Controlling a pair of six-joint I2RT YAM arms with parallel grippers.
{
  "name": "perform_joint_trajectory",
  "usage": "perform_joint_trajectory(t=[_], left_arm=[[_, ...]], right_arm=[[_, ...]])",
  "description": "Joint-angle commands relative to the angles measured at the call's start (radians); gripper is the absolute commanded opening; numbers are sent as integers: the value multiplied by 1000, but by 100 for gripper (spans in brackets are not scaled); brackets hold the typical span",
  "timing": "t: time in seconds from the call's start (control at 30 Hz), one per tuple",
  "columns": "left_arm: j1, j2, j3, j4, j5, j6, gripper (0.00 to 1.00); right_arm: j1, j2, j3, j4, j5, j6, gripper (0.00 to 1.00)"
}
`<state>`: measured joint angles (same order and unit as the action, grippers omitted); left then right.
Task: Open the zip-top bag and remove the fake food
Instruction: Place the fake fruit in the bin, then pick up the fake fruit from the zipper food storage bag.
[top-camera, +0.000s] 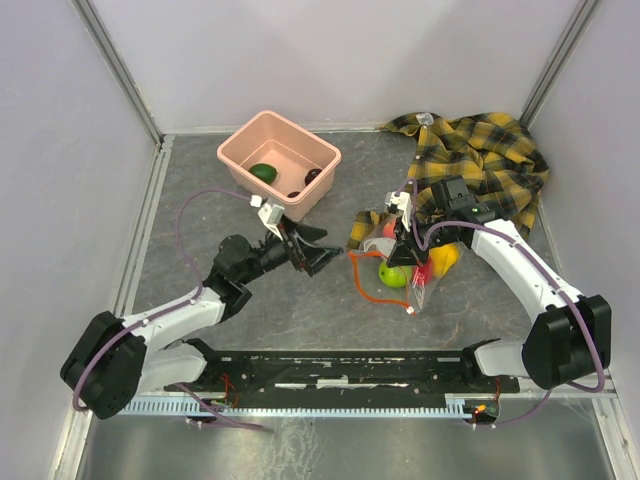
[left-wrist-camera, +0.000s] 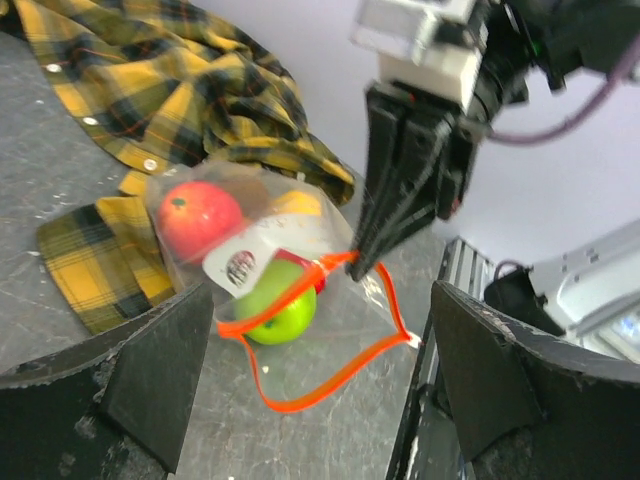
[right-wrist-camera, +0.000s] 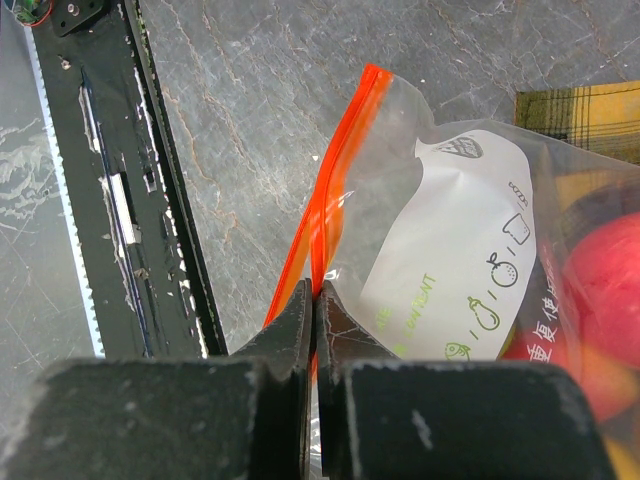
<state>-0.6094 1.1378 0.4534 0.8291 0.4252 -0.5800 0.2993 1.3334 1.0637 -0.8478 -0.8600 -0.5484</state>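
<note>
The right arm reaches from its base at the near right corner of the grey surface inward to a spot right of the middle, elbow bent and wrist tipped downward. The right gripper is pressed together on the orange-red zip strip, pinching one lip of it between its fingertips. The left arm stretches from the near left corner toward the middle and is held well above the surface. The left gripper is spread wide with nothing between its fingers, and it points across at the bag, near it but apart.

A yellow-and-black plaid shirt lies crumpled in the far right corner. One flap of it runs out toward the middle of the surface. A pink tub stands by the far edge, left of the middle. It holds a dark green fruit and a brown one.

The zip-top bag lies right of the middle, partly on the shirt's flap. It is clear and crinkled, with a white printed panel on one face. Its mouth is open, and the strip gapes in a loose loop on the side toward the left arm. Inside it sit a light green fruit, a red fruit and a yellow-orange fruit, bunched close together behind the opening.
</note>
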Motion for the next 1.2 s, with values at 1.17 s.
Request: perform_joint_trajectory(t=[1.17], left_arm=[[-496,497,65,263,-425,663,93]], right_arm=[[3,-28,35,4,-22,-22,2]])
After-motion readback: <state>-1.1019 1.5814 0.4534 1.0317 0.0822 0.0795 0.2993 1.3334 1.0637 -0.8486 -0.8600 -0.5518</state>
